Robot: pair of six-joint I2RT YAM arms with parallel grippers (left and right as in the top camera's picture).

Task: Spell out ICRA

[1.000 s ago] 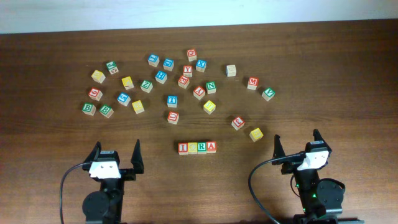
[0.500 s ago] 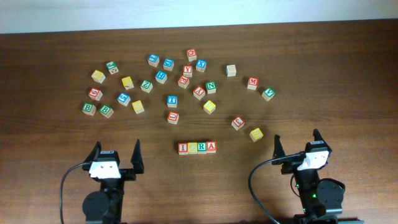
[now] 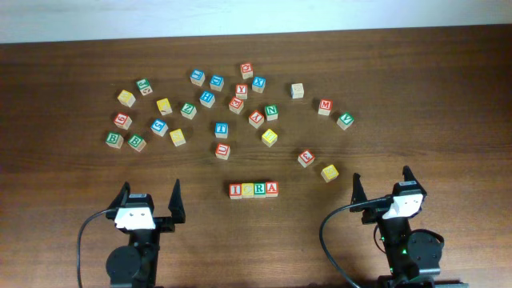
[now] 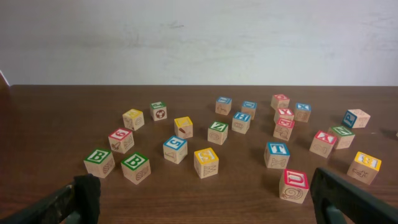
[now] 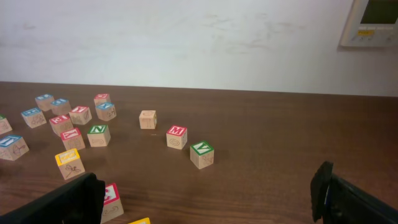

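The 4 ICRA cubes [image 3: 254, 190] sit touching in 1 row on the table [image 3: 448, 96]. The left claw [image 3: 150, 196] and right claw [image 3: 382, 184] both gape wide, holding nothing.

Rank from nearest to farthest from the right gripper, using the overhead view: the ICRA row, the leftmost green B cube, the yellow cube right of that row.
1. yellow cube: just left of the right gripper.
2. ICRA row: centre, front.
3. leftmost green B cube: far left.
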